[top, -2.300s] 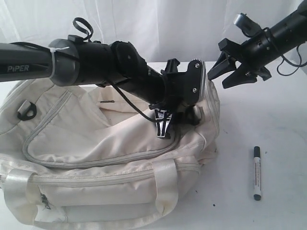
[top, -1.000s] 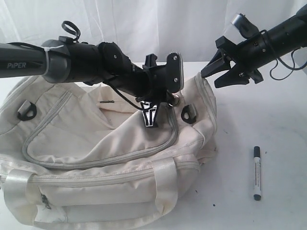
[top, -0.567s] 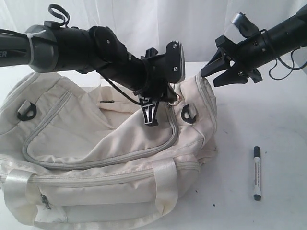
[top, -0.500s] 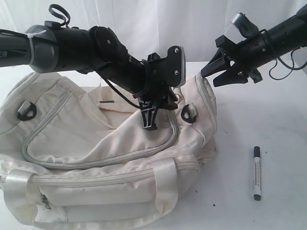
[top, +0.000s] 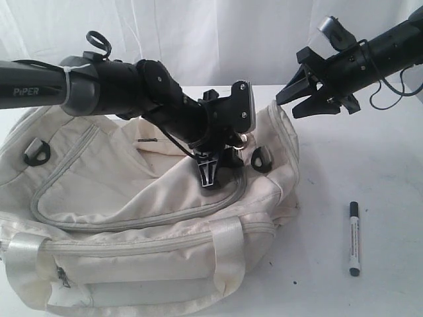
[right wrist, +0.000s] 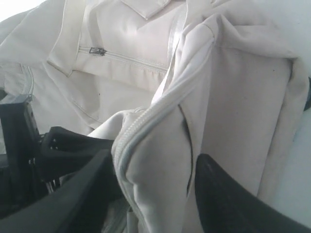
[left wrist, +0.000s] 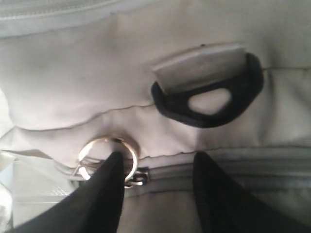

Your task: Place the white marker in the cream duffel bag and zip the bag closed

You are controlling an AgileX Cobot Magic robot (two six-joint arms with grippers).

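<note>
The white marker (top: 354, 238) lies on the table (top: 370, 165) beside the cream duffel bag (top: 132, 198), not inside. The left gripper (left wrist: 156, 160), fingers apart, points down at the zipper ring (left wrist: 108, 140). The right gripper (top: 285, 107) straddles the bag's end, grip unclear.

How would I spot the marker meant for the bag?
Find the big cream fabric duffel bag on the white table. On the tabletop to its right lies a slim white marker with black cap and black end. It alone is small, pen-shaped and lying loose, clear of the bag.
</note>
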